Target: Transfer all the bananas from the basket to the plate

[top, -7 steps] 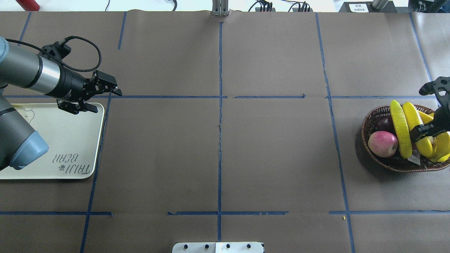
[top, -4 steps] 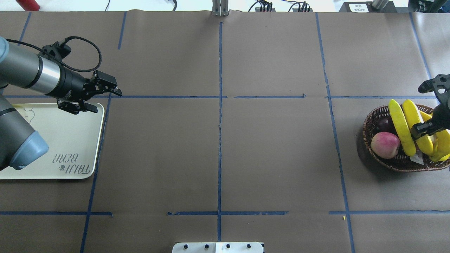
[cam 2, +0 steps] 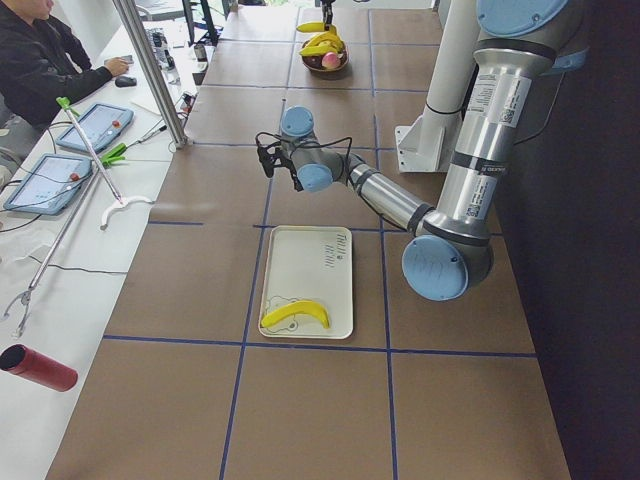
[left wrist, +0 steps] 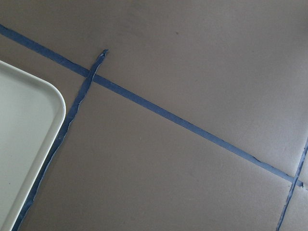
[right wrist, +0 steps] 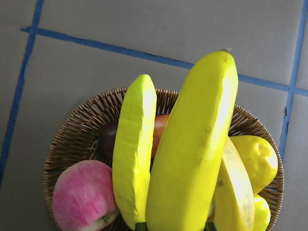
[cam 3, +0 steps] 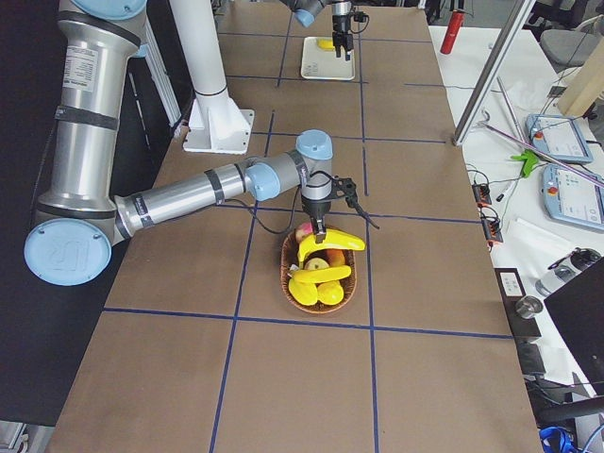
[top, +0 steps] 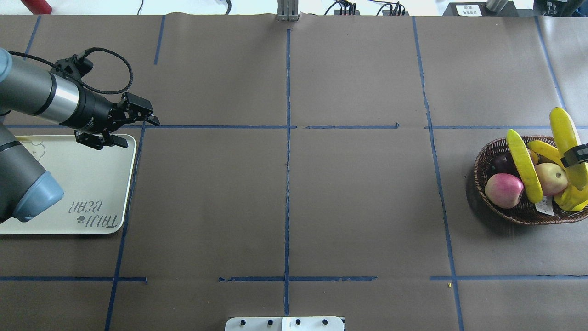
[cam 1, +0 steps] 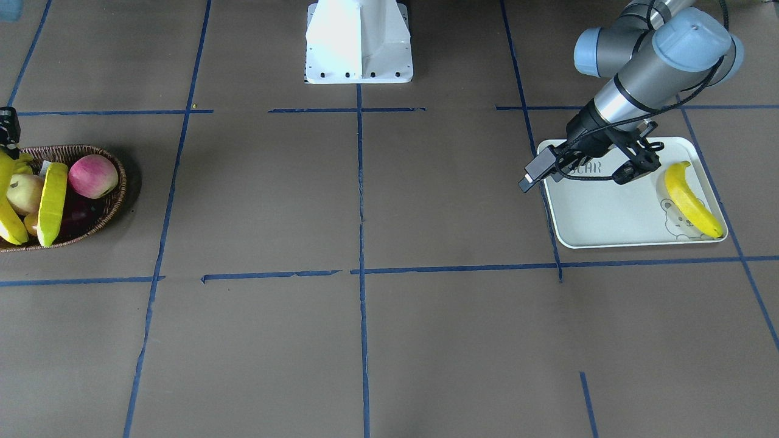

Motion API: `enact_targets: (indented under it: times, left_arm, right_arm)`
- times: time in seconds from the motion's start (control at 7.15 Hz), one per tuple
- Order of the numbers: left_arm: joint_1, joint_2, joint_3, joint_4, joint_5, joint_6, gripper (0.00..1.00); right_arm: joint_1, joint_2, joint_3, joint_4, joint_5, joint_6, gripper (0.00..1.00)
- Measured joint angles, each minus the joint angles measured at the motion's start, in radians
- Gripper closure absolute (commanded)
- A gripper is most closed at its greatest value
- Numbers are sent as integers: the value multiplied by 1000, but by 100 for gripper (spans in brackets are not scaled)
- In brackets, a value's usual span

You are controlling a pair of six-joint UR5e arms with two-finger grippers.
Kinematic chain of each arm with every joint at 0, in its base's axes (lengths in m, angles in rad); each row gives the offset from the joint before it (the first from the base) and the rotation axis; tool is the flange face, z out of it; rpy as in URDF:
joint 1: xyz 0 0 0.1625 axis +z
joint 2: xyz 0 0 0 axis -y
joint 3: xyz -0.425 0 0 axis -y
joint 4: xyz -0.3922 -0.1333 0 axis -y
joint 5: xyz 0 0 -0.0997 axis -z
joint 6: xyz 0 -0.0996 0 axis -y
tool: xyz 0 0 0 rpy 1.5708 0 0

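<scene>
My right gripper [top: 576, 156] is shut on a yellow banana [top: 566, 135] and holds it raised above the basket [top: 510, 212] at the table's right end; the right wrist view shows this banana [right wrist: 192, 144] large over the basket's rim [right wrist: 72, 144]. A paler greenish banana [top: 523, 165] leans across the basket, and more yellow bananas [top: 574, 200] lie at its right side. My left gripper [top: 138, 132] hangs open and empty over the far right corner of the white plate [top: 92, 184]. One banana [cam 1: 691, 201] lies on the plate near its bear drawing.
The basket also holds a pink-red apple [top: 504, 190], a yellowish-red fruit [top: 551, 178] and a dark fruit [top: 503, 163]. The robot's white base [cam 1: 359, 42] stands at the table's near middle. A person sits at a side table [cam 2: 60, 170] with tablets.
My right gripper has lifted one banana up out of the basket and toward the far side, uncovering a yellowish-red fruit beneath. The left arm has not moved.
</scene>
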Motion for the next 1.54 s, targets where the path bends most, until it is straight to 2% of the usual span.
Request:
enact_targets:
  times: [0.28,0.42,0.56,0.84,0.98,1.26,1.54]
  left_arm:
    - [1,-39,1,0,-2,-27,1]
    - [2,-66,1,-2,-3,-63,1]
    - [2,-97,0,-7,-3,-109,1]
    - [4,-168,-8,-16,-7,-209,1]
    - [14,-195,-32,-20,-7,-269,1]
    - [37,-220,-89,-46,-6,-373,1]
    - [49,-266,-96,-78,-5,-443,1]
  right_arm:
    - [33,60,49,1,170,89,97]
    - [34,121,52,27,251,204,97]
    - [21,188,44,108,304,359,97]
    - [-87,274,-12,443,308,691,96]
    - [-177,293,-58,668,244,844,97]
    - [-389,306,-103,985,10,1042,97]
    - [-579,333,-111,1127,-201,1088,97]
